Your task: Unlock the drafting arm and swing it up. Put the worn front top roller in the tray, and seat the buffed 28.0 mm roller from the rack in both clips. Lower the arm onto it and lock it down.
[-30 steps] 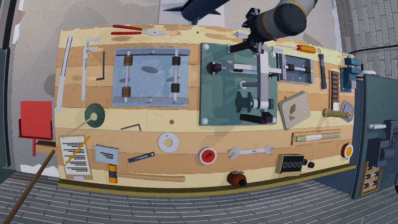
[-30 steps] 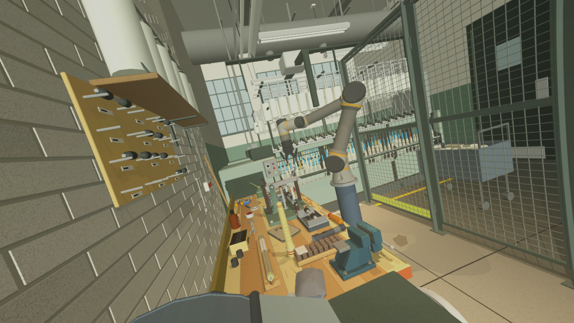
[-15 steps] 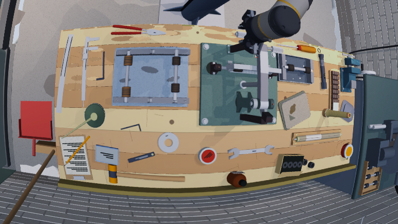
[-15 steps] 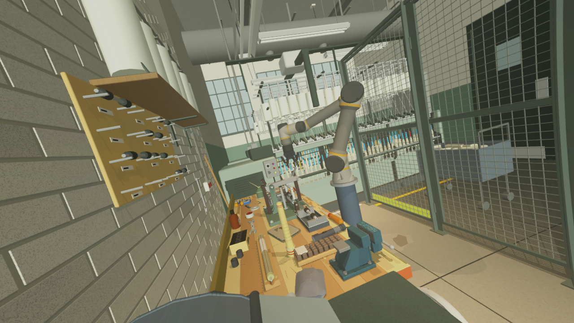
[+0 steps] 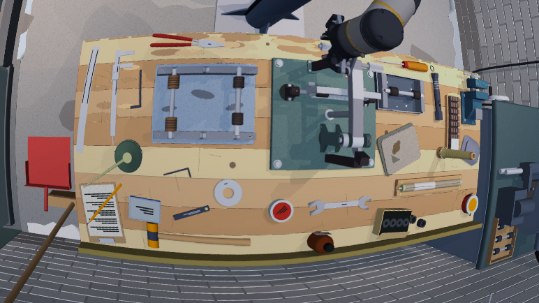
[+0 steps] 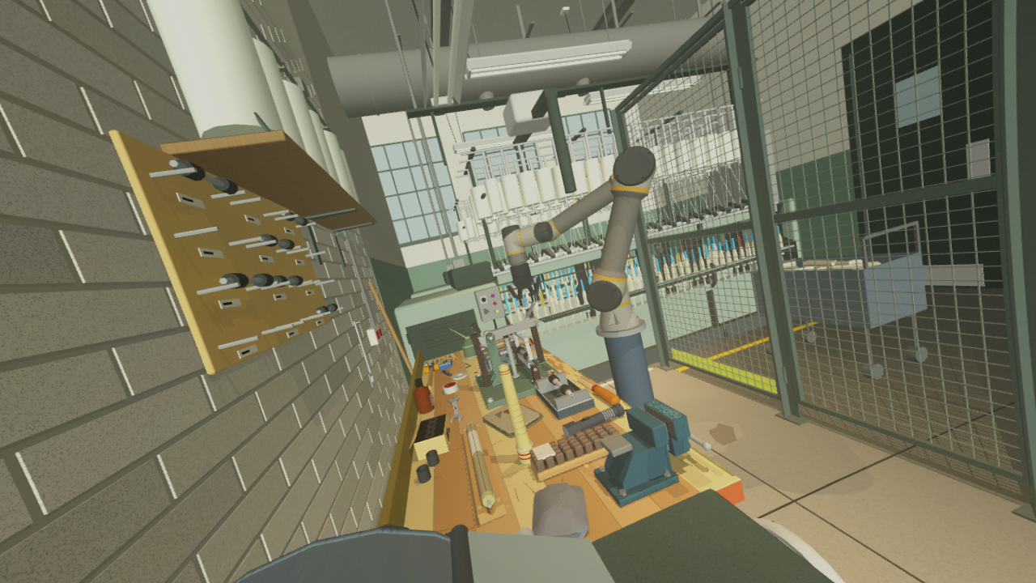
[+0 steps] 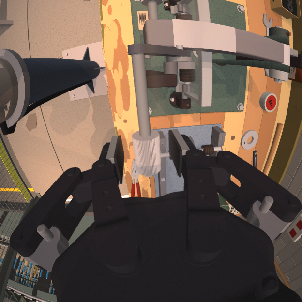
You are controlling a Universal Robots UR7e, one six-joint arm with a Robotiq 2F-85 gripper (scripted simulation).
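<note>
The worn front top roller (image 7: 184, 75) is partly hidden under the grey drafting arm (image 5: 356, 109) on the green base plate (image 5: 301, 124). The arm's rear handle rod ends in a knurled white knob (image 7: 146, 153) at the plate's far edge. My gripper (image 7: 146, 157) is open and holds nothing, its fingers on either side of that knob. The blue rack (image 5: 204, 102) to the left holds several rollers, brown ones (image 5: 172, 101) and darker ones (image 5: 238, 100). A small grey tray (image 5: 402, 93) to the right of the plate holds a roller with dark ends.
Behind the bench stand the arm's dark pedestal (image 5: 264, 15) and bare floor. Red pliers (image 5: 184, 40), an orange screwdriver (image 5: 411, 66), a blue vise (image 5: 473, 101), a wrench (image 5: 339, 204) and other tools lie about the bench. A green machine cabinet (image 5: 512, 181) stands at the right.
</note>
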